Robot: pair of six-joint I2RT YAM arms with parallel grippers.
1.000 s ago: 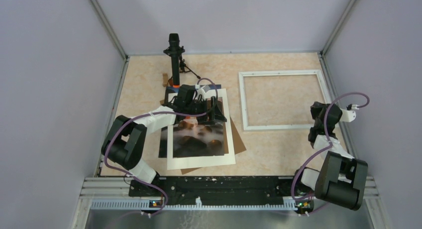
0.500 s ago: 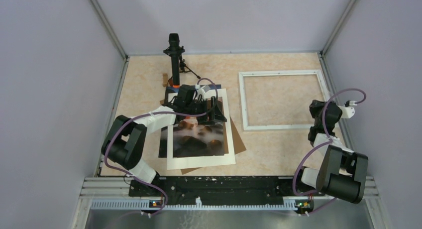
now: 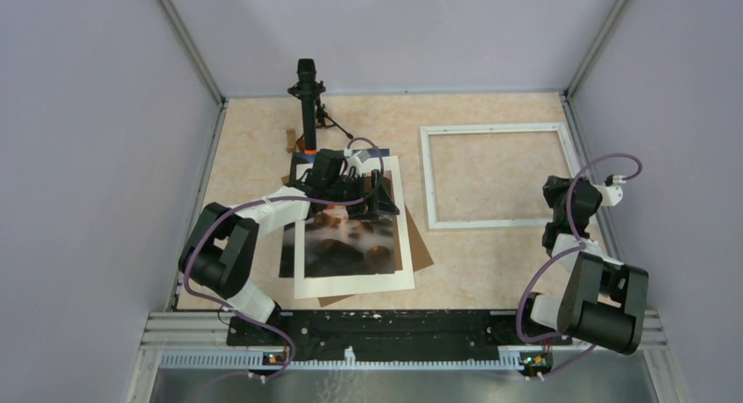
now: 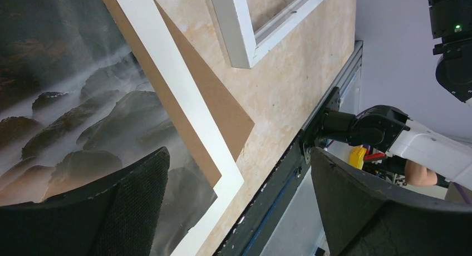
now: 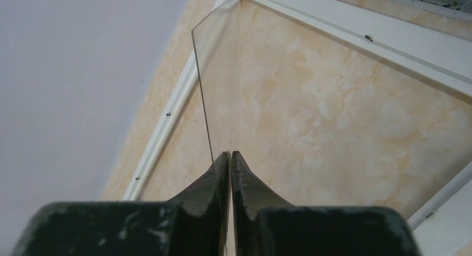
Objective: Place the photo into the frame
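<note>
The photo (image 3: 350, 236), a dark misty seascape with a white border, lies flat at left centre on a brown cardboard sheet (image 3: 422, 250). My left gripper (image 3: 361, 201) hovers open and empty over the photo's far part. In the left wrist view its jaws (image 4: 239, 156) stand wide apart above the print (image 4: 67, 117). The white frame (image 3: 495, 175) lies flat at the back right. My right gripper (image 3: 557, 194) is at the frame's right rail. In the right wrist view it (image 5: 230, 154) is shut on the edge of a clear pane (image 5: 222, 83), tilted up over the frame (image 5: 356, 28).
A black stand (image 3: 307, 96) rises at the back, just beyond the photo. The frame's corner (image 4: 239, 28) shows close to the cardboard's right tip (image 4: 234, 117). A black rail (image 3: 377, 328) runs along the near edge. Grey walls enclose the table.
The right arm has shifted slightly, its wrist drawing a little up and inward at the frame's right rail. The left arm and the photo have not moved.
</note>
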